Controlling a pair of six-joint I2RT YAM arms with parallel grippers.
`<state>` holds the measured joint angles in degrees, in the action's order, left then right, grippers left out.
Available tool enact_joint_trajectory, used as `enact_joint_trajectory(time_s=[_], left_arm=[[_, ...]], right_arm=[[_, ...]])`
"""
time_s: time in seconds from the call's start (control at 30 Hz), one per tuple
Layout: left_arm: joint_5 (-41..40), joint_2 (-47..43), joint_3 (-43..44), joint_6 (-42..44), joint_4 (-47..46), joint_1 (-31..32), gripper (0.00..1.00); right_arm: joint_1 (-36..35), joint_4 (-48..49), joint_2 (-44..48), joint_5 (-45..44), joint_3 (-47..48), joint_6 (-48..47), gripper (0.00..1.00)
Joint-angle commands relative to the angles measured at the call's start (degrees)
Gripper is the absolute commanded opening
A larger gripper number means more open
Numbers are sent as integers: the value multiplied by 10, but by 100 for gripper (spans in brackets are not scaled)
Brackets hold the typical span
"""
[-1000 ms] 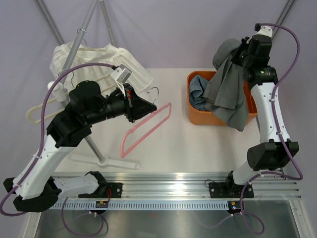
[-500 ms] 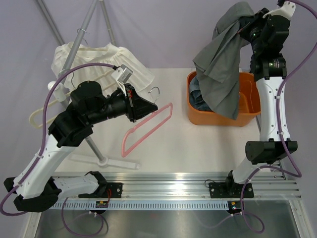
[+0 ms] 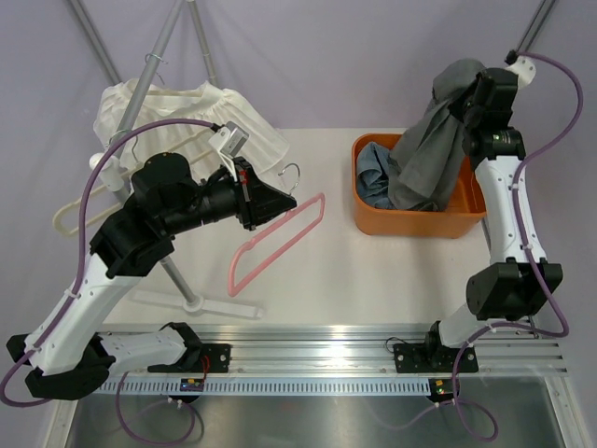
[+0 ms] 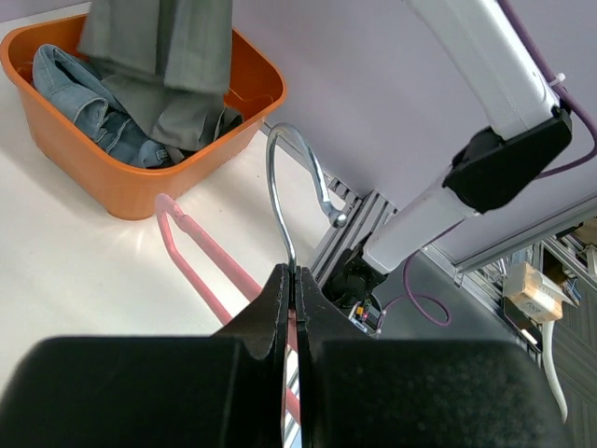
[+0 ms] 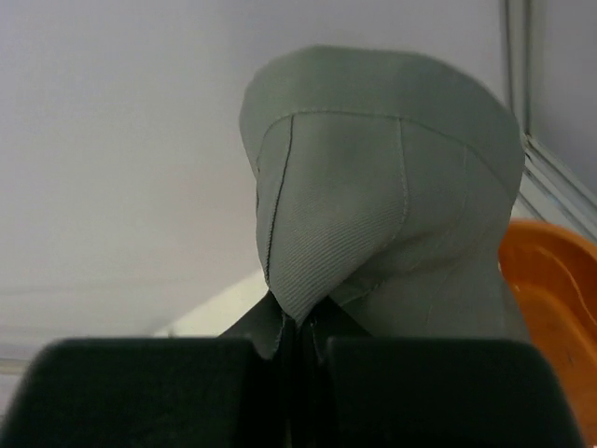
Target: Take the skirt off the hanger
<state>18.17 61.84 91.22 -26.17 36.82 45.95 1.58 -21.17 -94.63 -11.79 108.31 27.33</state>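
Observation:
My right gripper (image 3: 473, 96) is shut on a grey skirt (image 3: 431, 159) and holds its top above the orange bin (image 3: 471, 220); the skirt's lower part hangs into the bin. In the right wrist view the grey cloth (image 5: 373, 215) bulges out of my shut right gripper (image 5: 300, 327). My left gripper (image 3: 287, 201) is shut on the metal hook (image 4: 287, 201) of a bare pink hanger (image 3: 275, 245), held over the table's middle. In the left wrist view my left gripper (image 4: 295, 280) pinches the hook's stem, and the pink bar (image 4: 201, 263) runs below.
Blue denim (image 3: 375, 175) lies in the orange bin. A garment rack (image 3: 154, 70) at the left carries a cream garment (image 3: 201, 112) and a cream hanger (image 3: 79, 210). Its base (image 3: 196, 303) rests on the table near the front rail.
My right gripper has moved slightly to the right with the grey skirt, and the skirt's lower part now hangs into the bin. My left arm and the pink hanger have not moved.

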Motion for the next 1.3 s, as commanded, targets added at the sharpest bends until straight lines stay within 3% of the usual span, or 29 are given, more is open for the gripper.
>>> enact_joint_trajectory(time_s=[0.0,0.2,0.37,0.47,0.6,0.63,0.67,0.73,0.87,1.13,1.27], left_arm=[[9,-16,-3,-3,-29,0,0],[29,-19,-25,-20,-56,-1,0],[41,-24,-42,-37,-74,1,0],[58,-23,-46,-47,-84,1,0],[90,-19,-48,-58,-104,0,0],[90,-20,-49,-62,-105,1,0],[90,-20,-49,-62,-105,0,0],[90,-21,-48,-63,-105,0,0],[91,-23,-53,-62,-102,0,0],[187,-24,-78,-87,-176,0,0],[232,-30,-83,-111,-215,1,0]], right_arm=[[2,-25,105,-35,-133,25,0],[1,-85,196,28,-324,80,0],[1,-97,179,77,-373,68,0],[1,-154,107,99,-296,16,36],[1,-246,23,134,-132,-26,56],[1,-255,14,155,-113,-37,67],[1,-252,11,165,-96,-41,73],[1,-237,23,186,-94,-51,86],[1,-165,104,251,-132,-47,99],[1,-84,306,422,-265,-1,100],[1,39,407,683,-395,55,96]])
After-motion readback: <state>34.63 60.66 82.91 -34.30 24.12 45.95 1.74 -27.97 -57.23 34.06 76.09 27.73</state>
